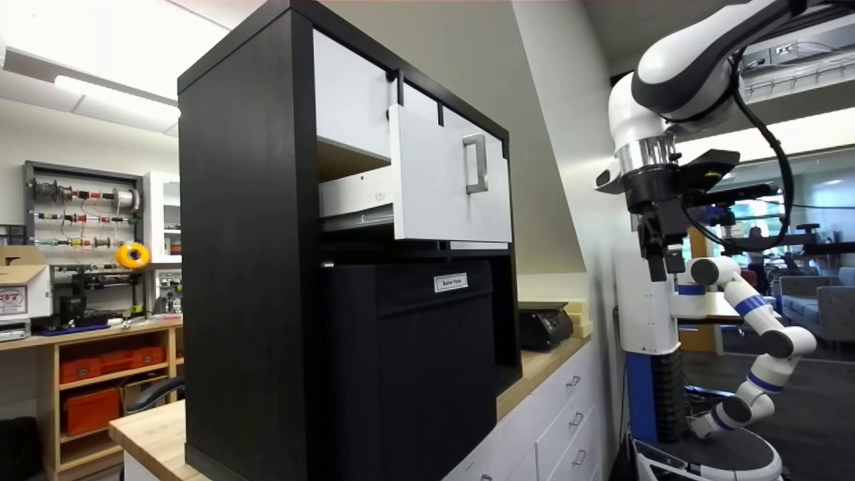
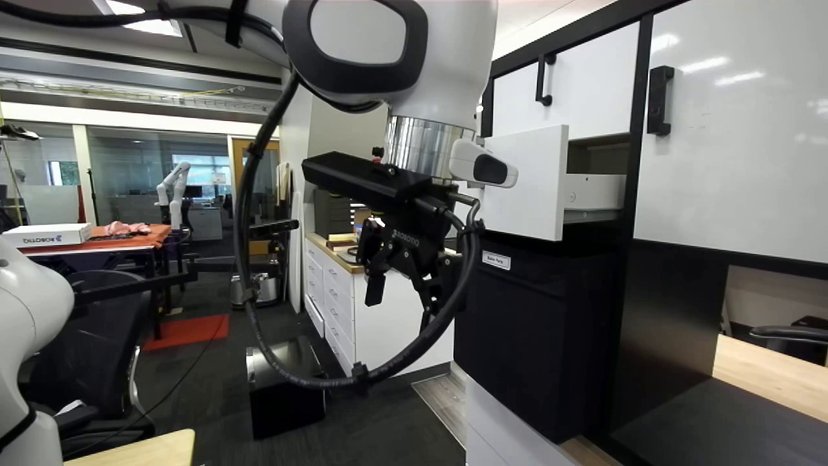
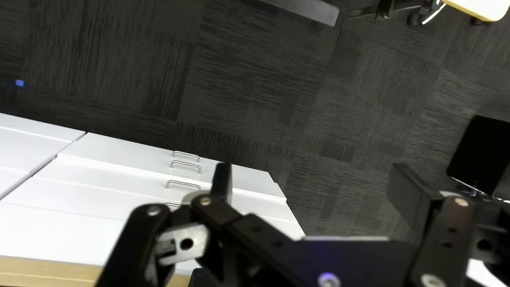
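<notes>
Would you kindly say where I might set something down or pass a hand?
The wooden countertop shows a bare corner beside the cabinet; the open tool has space between its jaws. Past the cabinet, a black device and yellow blocks take up room; the slot between open drawer and black bin looks tight.
</notes>
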{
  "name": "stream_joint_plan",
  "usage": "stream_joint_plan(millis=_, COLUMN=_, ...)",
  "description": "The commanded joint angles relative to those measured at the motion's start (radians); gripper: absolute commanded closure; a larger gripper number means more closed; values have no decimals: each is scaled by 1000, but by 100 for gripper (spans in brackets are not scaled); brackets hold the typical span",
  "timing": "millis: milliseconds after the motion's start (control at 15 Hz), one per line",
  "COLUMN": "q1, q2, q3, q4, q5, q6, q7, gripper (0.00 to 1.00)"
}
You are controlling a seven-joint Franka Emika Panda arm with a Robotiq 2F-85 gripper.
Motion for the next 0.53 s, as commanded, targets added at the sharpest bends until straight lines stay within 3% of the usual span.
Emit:
stream_joint_plan(millis=0, q1=-15, q2=0, q3=56, q4=21, q5=-3, q6=37, q7=67, gripper=0)
stream_joint_plan(millis=467, q1=-1, q2=3, q3=143, q4=75, q5=10, q6=85, q7=275, gripper=0)
